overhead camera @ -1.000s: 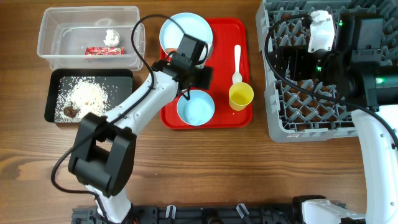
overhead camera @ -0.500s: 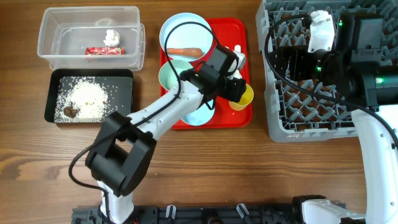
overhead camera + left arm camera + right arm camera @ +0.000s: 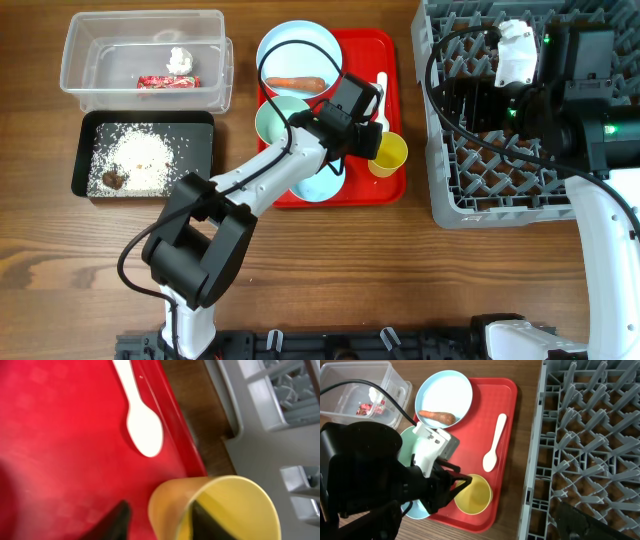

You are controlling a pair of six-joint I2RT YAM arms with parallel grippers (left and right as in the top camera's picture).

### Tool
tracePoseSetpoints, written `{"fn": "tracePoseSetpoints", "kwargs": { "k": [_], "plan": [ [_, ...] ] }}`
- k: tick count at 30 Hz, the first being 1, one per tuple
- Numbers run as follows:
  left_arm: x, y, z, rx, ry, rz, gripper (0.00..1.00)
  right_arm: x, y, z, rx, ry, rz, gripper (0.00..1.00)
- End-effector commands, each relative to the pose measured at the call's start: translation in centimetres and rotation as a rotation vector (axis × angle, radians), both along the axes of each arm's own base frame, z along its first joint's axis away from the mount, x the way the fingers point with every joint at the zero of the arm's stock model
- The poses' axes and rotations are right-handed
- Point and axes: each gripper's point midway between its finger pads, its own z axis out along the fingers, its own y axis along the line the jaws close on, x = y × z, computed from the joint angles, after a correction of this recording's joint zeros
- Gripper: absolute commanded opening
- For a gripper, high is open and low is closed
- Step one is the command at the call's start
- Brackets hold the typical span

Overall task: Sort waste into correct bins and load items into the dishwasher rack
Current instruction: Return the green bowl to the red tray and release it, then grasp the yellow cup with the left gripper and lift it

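From overhead, my left arm reaches across the red serving tray (image 3: pixel 362 50), and my left jaws sit at the yellow cup (image 3: pixel 390 155) near the tray's right edge. I cannot tell from up here how wide they stand. The tray also carries the white spoon (image 3: pixel 380 88), the pale plate (image 3: pixel 290 50) with the carrot (image 3: pixel 293 83) lying on it, and two small bowls, one pale green (image 3: pixel 273 118) and one light blue (image 3: pixel 325 185) partly under my arm. Only this view shows both bins, at the left of the tabletop (image 3: pixel 300 280). The clear tub (image 3: pixel 75 60) holds the red wrapper (image 3: pixel 168 82) and the white tissue (image 3: pixel 180 58). The black tray (image 3: pixel 82 150) beside it holds rice (image 3: pixel 145 155) and the brown lump (image 3: pixel 114 179). My right arm hangs over the grey dishwasher rack (image 3: pixel 432 150).

My left wrist view gives the close look. My left jaws stand partly apart, astride the cup's wall. One finger (image 3: pixel 205 522) is inside the cup and the other (image 3: pixel 116 521) is outside, with a strip of red tray showing between it and the cup. Nothing is clamped. The spoon lies just beyond, apart from the cup.

My right wrist view looks back across the tray. My right jaws are wide with nothing in them, and one dark finger (image 3: pixel 577 522) shows in front of the rack's pegs. The cup stands upright and empty here. Only a corner of the tub is caught, with the wrapper in it.
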Motion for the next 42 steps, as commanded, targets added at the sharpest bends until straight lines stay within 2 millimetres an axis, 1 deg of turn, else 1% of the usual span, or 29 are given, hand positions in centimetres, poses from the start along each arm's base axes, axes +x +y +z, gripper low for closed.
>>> {"fn": "tracePoseSetpoints", "kwargs": {
  "k": [1, 3, 5, 9, 12, 13, 14, 17, 20, 24, 26, 27, 29, 32, 35, 37, 40, 41, 42],
  "plan": [
    [-0.8, -0.9, -0.6, -0.018, 0.040, -0.009, 0.24, 0.4, -0.3, 0.2, -0.006, -0.002, -0.016, 1.00],
    [-0.9, -0.8, -0.7, -0.022, 0.054, 0.009, 0.14, 0.4, -0.4, 0.2, -0.010, -0.006, -0.017, 1.00],
    [-0.9, -0.7, -0.7, -0.023, 0.062, 0.017, 0.09, 0.5, -0.3, 0.3, -0.009, -0.010, -0.017, 1.00],
    [-1.1, -0.6, -0.9, -0.017, 0.072, 0.019, 0.07, 0.5, -0.3, 0.3, -0.009, -0.011, -0.017, 1.00],
    [-1.2, -0.6, -0.9, -0.015, 0.075, 0.019, 0.09, 0.5, -0.4, 0.3, -0.010, -0.011, -0.017, 1.00],
    [-1.2, -0.6, -0.9, -0.015, 0.074, 0.020, 0.08, 0.5, -0.4, 0.3, -0.010, -0.011, -0.017, 1.00],
    [-1.1, -0.6, -0.9, -0.015, 0.074, 0.019, 0.04, 0.5, -0.3, 0.3, -0.009, -0.011, -0.016, 1.00],
    [-1.2, -0.5, -0.9, -0.018, 0.081, 0.022, 0.04, 0.5, -0.4, 0.3, -0.010, -0.011, -0.017, 1.00],
    [-0.9, -0.1, -0.1, -0.073, 0.120, 0.045, 0.04, 0.6, -0.3, 0.3, -0.004, -0.013, -0.021, 1.00],
    [0.3, 1.6, 2.8, -0.244, 0.209, 0.071, 0.04, 1.1, -0.1, 0.9, 0.038, -0.026, -0.047, 1.00],
    [1.2, 3.0, 4.6, -0.365, 0.263, 0.066, 0.04, 1.4, 0.5, 1.5, 0.064, -0.051, -0.023, 1.00],
    [1.6, 4.1, 6.2, -0.466, 0.300, 0.040, 0.04, 1.6, 1.0, 2.0, 0.088, -0.071, -0.001, 1.00],
    [2.0, 5.6, 8.6, -0.614, 0.347, -0.015, 0.04, 1.9, 2.2, 2.8, 0.141, -0.103, 0.052, 1.00],
    [2.4, 8.4, 11.4, -0.788, 0.412, -0.054, 0.04, 2.5, 4.3, 3.8, 0.238, -0.134, 0.159, 1.00],
    [2.3, 10.3, 13.7, -0.901, 0.424, -0.124, 0.04, 3.0, 6.4, 4.1, 0.336, -0.145, 0.270, 1.00],
    [1.9, 11.0, 15.1, -0.963, 0.421, -0.189, 0.04, 3.3, 7.7, 4.1, 0.408, -0.143, 0.351, 1.00],
    [1.0, 11.6, 17.1, -1.033, 0.408, -0.297, 0.04, 3.7, 9.3, 3.8, 0.506, -0.132, 0.462, 1.00],
    [0.7, 11.7, 17.5, -1.046, 0.403, -0.327, 0.04, 3.9, 9.7, 3.6, 0.535, -0.127, 0.494, 1.00],
    [0.7, 11.7, 17.6, -1.047, 0.412, -0.323, 0.04, 3.9, 10.1, 3.6, 0.563, -0.126, 0.526, 1.00]
  ]
}}
